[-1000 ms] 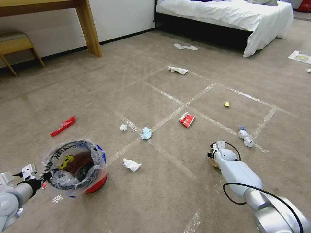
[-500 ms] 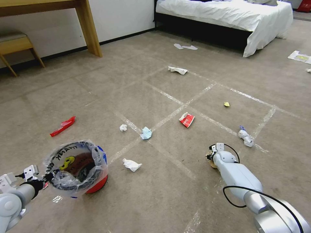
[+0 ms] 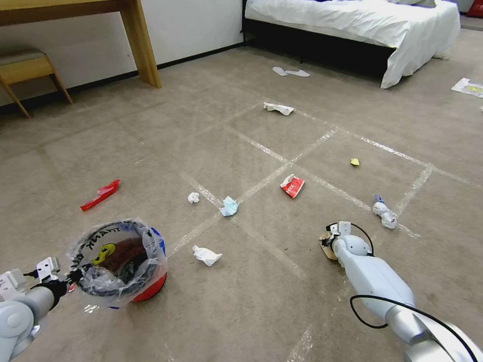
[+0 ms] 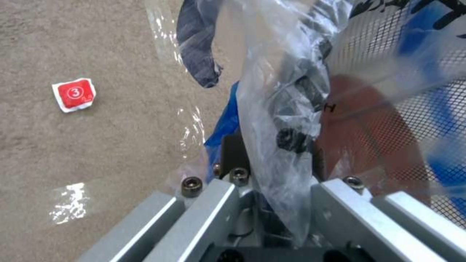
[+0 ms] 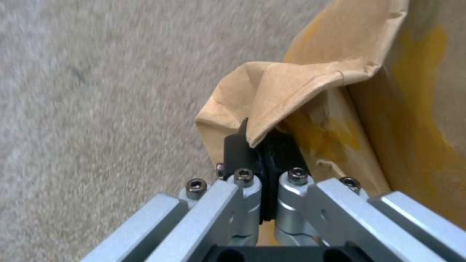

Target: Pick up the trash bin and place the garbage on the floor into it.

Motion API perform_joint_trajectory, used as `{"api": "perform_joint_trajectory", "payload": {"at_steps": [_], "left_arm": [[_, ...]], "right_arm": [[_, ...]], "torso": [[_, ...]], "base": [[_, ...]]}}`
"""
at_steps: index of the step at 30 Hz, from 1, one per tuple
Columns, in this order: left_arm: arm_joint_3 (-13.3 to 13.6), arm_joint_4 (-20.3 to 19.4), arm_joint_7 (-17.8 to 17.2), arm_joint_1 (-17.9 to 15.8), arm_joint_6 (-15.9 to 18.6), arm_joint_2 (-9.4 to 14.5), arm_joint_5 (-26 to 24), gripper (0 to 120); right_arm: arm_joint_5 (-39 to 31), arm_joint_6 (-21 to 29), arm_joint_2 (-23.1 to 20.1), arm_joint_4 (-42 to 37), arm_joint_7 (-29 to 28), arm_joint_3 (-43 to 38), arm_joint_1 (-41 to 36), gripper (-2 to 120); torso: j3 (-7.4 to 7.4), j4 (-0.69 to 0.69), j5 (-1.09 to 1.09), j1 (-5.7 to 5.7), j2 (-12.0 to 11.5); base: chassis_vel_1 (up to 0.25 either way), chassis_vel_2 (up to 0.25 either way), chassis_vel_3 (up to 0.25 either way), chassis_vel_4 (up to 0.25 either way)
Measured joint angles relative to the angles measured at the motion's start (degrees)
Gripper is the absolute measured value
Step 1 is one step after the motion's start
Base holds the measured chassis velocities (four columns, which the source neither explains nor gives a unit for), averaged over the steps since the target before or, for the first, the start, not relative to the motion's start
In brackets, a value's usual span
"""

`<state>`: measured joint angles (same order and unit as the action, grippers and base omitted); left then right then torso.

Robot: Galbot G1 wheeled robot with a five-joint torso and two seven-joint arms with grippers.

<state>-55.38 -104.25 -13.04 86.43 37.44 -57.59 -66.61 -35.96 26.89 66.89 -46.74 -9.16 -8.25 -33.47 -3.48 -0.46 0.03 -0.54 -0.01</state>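
The trash bin (image 3: 121,261), red with a clear printed bag, hangs tilted low at my left; my left gripper (image 3: 75,275) is shut on its rim (image 4: 296,140). On the right, my right gripper (image 3: 328,244) is shut on a fold of the brown paper bag (image 5: 301,91) just above the floor (image 3: 261,281). More garbage lies on the carpet: a tissue (image 3: 206,255), a light-blue mask (image 3: 229,206), a small tissue (image 3: 191,197), red wrappers (image 3: 292,185) (image 3: 100,194), a yellow scrap (image 3: 355,162), a plastic bottle (image 3: 384,212) and a far tissue (image 3: 277,107).
A small red packet (image 4: 74,94) lies on the carpet beside the bin. A wooden desk leg (image 3: 143,45) and stool (image 3: 25,70) stand at the back left, a bed (image 3: 362,25) at the back right with white slippers (image 3: 289,72) before it.
My right gripper with the paper bag has risen slightly. The whole head view has shifted a little. The left gripper holds the bin much as before.
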Motion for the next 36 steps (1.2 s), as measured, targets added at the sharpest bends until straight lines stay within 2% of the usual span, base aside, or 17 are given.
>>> {"api": "perform_joint_trajectory", "payload": {"at_steps": [9, 12, 13, 15, 16, 18, 19, 20, 21, 22, 23, 24, 31, 36], "left_arm": [[0.2, 0.0, -0.6, -0.5, 0.3, -0.1, -0.1, 0], [0.3, -1.2, -1.8, -0.6, 0.9, 0.1, -1.2, 0], [0.3, -1.2, -1.8, -0.6, 0.9, 0.1, -1.2, 0], [0.2, -2.3, -2.7, -0.5, 1.5, 0.3, -2.4, 0], [0.2, -2.3, -2.7, -0.5, 1.5, 0.3, -2.4, 0], [0.0, -3.2, -3.3, -0.4, 1.8, 0.4, -3.3, 0], [-0.2, -4.0, -3.9, -0.3, 2.2, 0.6, -4.0, 0], [-0.2, -4.0, -3.9, -0.3, 2.2, 0.6, -4.0, 0], [-0.4, -4.7, -4.4, -0.1, 2.5, 0.6, -4.6, 0], [-0.6, -5.3, -4.9, 0.0, 2.9, 0.8, -5.2, 0], [-0.6, -5.3, -4.9, 0.0, 2.9, 0.8, -5.2, 0], [-0.8, -6.2, -5.4, 0.2, 3.2, 1.1, -6.0, 0], [-1.0, -8.3, -6.4, 0.4, 3.8, 1.4, -7.9, 0], [-0.4, -11.4, -7.9, 0.4, 4.7, 2.3, -10.2, 0]], "right_arm": [[-3.3, -0.4, -4.9, -11.1, -1.9, -2.2, -3.4, 0], [-8.9, -1.9, -7.6, -22.5, -2.5, -4.9, -7.5, 0], [-8.9, -1.9, -7.6, -22.5, -2.5, -4.9, -7.5, 0], [-13.0, -2.6, -9.3, -31.8, -2.6, -7.0, -11.1, 0], [-13.0, -2.6, -9.3, -31.8, -2.6, -7.0, -11.1, 0], [-16.0, -3.1, -10.6, -38.7, -2.7, -8.2, -13.6, 0], [-18.3, -3.8, -11.6, -45.6, -2.8, -9.0, -15.2, 0], [-18.3, -3.8, -11.6, -45.6, -2.8, -9.0, -15.2, 0], [-20.3, -3.9, -12.2, -51.4, -3.2, -9.4, -15.9, 0], [-22.6, -4.0, -12.7, -56.6, -4.4, -9.4, -16.0, 0], [-22.6, -4.0, -12.7, -56.6, -4.4, -9.4, -16.0, 0], [-24.8, -4.5, -13.1, -60.9, -5.2, -8.7, -15.5, 0], [-29.5, -7.4, -14.1, -69.0, -5.7, -4.7, -12.3, 0], [-35.6, -13.3, -15.0, -75.5, -4.1, 1.9, -7.1, 0]], "torso": [[0.01, -0.01, -0.02, 0.0, 0.0], [0.01, -0.01, -0.02, 0.0, 0.0], [0.01, -0.01, -0.02, 0.0, 0.0], [0.02, 0.0, -0.04, 0.0, 0.0], [0.02, 0.0, -0.04, 0.0, 0.0], [0.01, -0.03, -0.03, 0.0, 0.0], [0.02, -0.03, -0.01, 0.0, 0.0], [0.02, -0.03, -0.01, 0.0, 0.0], [0.01, -0.03, -0.03, 0.0, 0.0], [0.02, -0.01, -0.06, 0.0, 0.0], [0.02, -0.01, -0.06, 0.0, 0.0], [0.02, -0.01, -0.06, 0.0, 0.0], [0.02, -0.01, -0.06, 0.0, 0.0], [0.01, -0.01, -0.04, 0.0, 0.0]], "base": [[0.0, 0.0, 0.0, 0.0], [0.0, 0.0, 0.0, 0.0], [0.0, 0.0, 0.0, 0.0], [0.0, 0.0, 0.0, 0.0], [0.0, 0.0, 0.0, 0.0], [0.0, 0.0, 0.0, 0.0], [0.0, 0.0, 0.0, 0.0], [0.0, 0.0, 0.0, 0.0], [0.0, 0.0, 0.0, 0.0], [0.0, 0.0, 0.0, 0.0], [0.0, 0.0, 0.0, 0.0], [0.0, 0.0, 0.0, 0.0], [0.0, 0.0, 0.0, 0.0], [0.0, 0.0, 0.0, 0.0]]}}
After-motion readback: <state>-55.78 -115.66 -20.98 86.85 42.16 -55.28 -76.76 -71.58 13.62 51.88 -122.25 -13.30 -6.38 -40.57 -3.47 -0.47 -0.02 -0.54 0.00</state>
